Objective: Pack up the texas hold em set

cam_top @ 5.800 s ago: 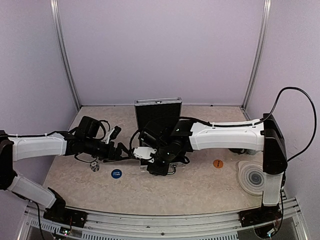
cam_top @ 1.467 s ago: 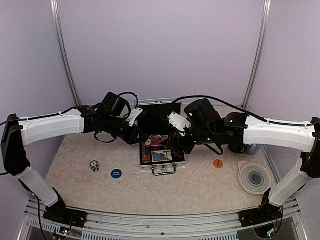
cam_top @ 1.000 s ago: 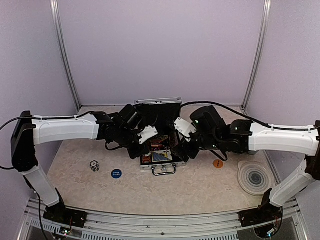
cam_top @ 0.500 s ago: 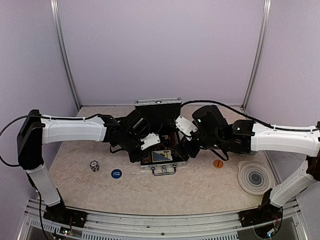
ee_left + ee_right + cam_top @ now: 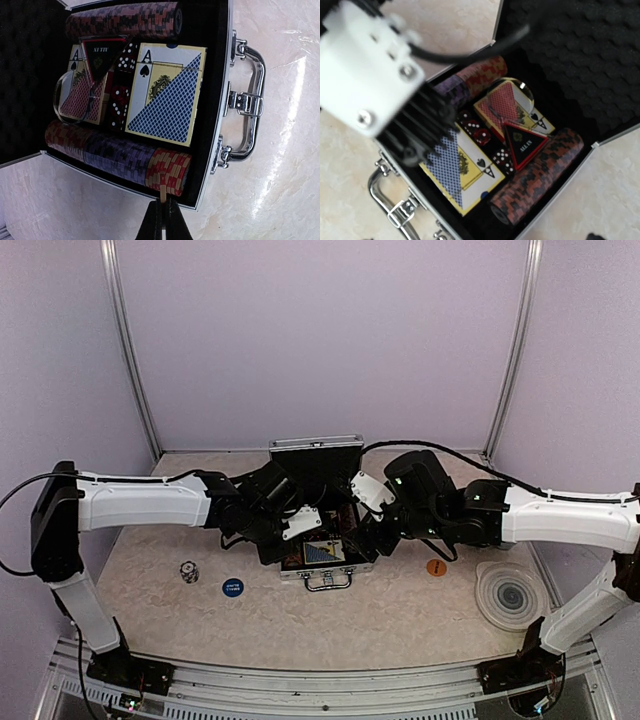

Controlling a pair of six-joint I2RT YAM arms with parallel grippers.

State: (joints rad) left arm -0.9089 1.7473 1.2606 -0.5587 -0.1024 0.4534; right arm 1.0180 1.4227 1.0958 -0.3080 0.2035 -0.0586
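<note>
Next to no change over the last half second: both arms stay over the open aluminium case (image 5: 318, 574). The fingers of the right claw (image 5: 366, 537) are cut off in its wrist view. They are spread wide, holding nothing, with the case directly beneath. The left claw (image 5: 162, 205) is pinched shut, its tips holding a chip near the end of the chip row (image 5: 120, 152) just ahead.

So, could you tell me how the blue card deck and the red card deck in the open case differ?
The blue deck has a blue diamond pattern, the red deck a red one. The blue deck lies uncovered; the black triangle overlaps the red deck. The blue deck sits nearer the handle, the red deck nearer the lid. Both lie flat in the case.
</note>
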